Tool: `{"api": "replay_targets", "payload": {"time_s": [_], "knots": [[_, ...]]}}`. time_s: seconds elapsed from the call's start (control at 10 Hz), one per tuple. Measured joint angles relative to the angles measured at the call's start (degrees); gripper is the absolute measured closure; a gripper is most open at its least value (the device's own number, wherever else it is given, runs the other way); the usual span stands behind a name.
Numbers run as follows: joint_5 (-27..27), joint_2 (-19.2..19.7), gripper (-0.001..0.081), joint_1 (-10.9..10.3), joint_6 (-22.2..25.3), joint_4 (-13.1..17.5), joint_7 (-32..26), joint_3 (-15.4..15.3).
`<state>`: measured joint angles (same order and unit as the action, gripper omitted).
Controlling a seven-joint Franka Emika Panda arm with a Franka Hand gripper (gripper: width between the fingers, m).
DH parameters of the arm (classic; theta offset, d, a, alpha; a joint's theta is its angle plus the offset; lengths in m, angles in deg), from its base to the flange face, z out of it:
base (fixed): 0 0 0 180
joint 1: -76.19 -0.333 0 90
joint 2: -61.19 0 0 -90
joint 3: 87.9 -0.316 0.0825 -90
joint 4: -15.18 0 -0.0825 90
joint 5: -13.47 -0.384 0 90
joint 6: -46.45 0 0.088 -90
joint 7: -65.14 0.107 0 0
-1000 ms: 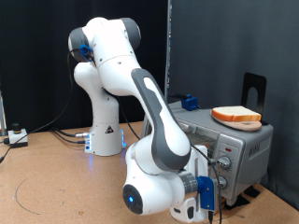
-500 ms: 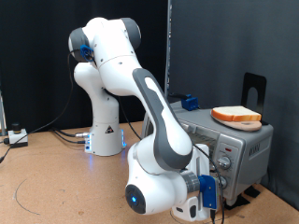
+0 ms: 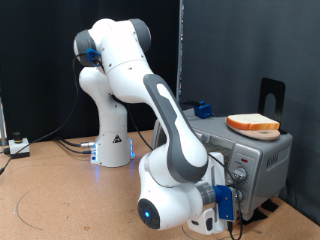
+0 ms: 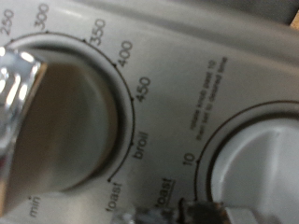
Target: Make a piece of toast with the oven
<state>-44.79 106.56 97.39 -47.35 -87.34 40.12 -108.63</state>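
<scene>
The silver-grey oven stands at the exterior view's right. One piece of toast, pale with an orange-brown crust, lies flat on its top. No second slice shows. My arm is bent low and my gripper is right at the oven's knob panel. The wrist view is filled by that panel. It shows the temperature knob, with marks from 250 to 450, broil and toast, very close and blurred. Part of a second dial shows beside it. Dark gripper parts sit at the picture's edge, too blurred to read.
A black stand rises behind the oven and a blue object sits at its far side. Cables and a small white box lie on the brown table at the exterior view's left. The robot base stands behind.
My wrist has shifted slightly towards the exterior view's right, with my gripper still at the knob panel. The toast and the oven have not moved.
</scene>
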Motion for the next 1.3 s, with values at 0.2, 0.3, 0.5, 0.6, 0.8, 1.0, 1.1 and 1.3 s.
{"api": "replay_targets", "payload": {"time_s": [0.2, 0.3, 0.5, 0.6, 0.8, 1.0, 1.1, 1.3], "knots": [[0.0, -0.21, 0.0803, 0.09, -0.1, -0.37, -1.48, -0.01], [0.0, -0.44, 0.0803, 0.3, -0.11, -0.4, -2.03, 0.0], [0.0, -0.98, 0.0801, 1.1, -0.09, -0.35, -2.19, 0.06], [0.33, -1.28, 0.059, 1.36, -0.18, -0.32, -2.15, 0.39], [1.11, -1.6, 0.0413, 1.33, -1.9, -0.32, -1.74, 1.39], [1.32, -1.2, 0.0245, 1.23, -2.55, -0.29, -1.74, 1.75], [1.32, -0.71, 0.0245, 1.06, -2.56, -0.09, -1.86, 1.7], [1.27, 0.11, 0.002, 0.45, -3.16, 0.11, -2.13, 1.28]]}}
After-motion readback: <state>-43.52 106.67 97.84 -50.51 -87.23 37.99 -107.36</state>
